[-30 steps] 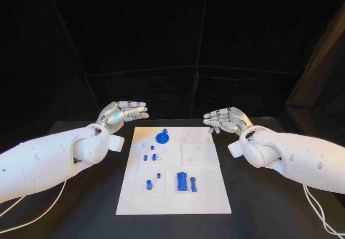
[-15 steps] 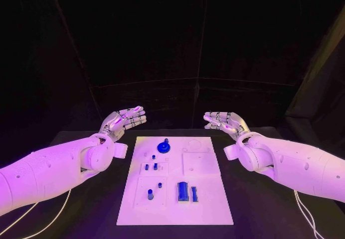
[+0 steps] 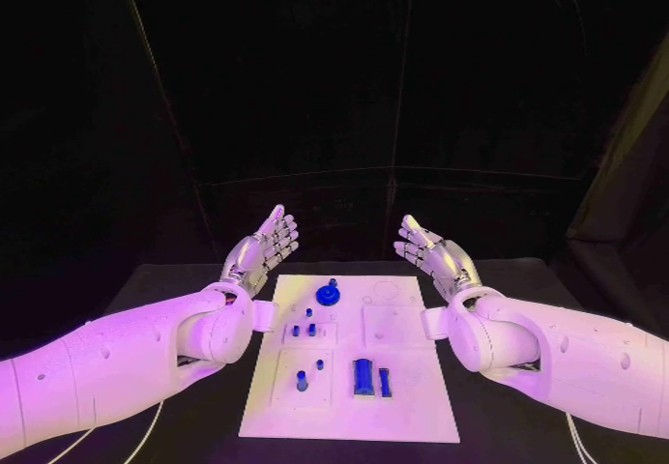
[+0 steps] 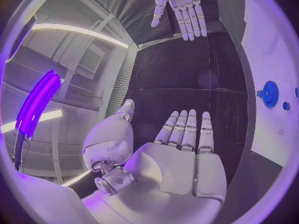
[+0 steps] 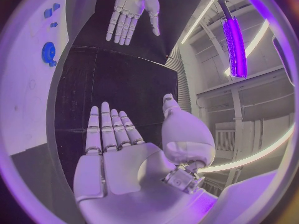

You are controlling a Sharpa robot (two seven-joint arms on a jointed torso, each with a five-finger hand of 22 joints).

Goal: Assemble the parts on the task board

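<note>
The task board (image 3: 349,387) lies flat in the middle of the black table (image 3: 182,280), its long sides running from the near edge toward the far edge. The parts stand or lie on it: a round blue wheel (image 3: 329,293) near the far edge of the board, left of centre; two small pegs (image 3: 303,330) side by side at mid-board; a short peg (image 3: 302,382) and a smaller one (image 3: 319,364) toward the near left; and two blocks lying flat near the board's centre line.

The left hand (image 3: 261,253) is raised off the far left corner of the board, fingers extended and spread, holding nothing. The right hand (image 3: 432,253) is raised off the far right corner in the same posture, palm facing inward, also holding nothing. Neither touches the board or any part.

Assessment: no assembly step appears to be in hand. The parts look like rigid moulded plastic, light and smooth, so liable to slip or tip under a careless grasp. The pegs are best pinched across their sides near the top; the wheel is best taken at its raised centre knob or across its rim.
</note>
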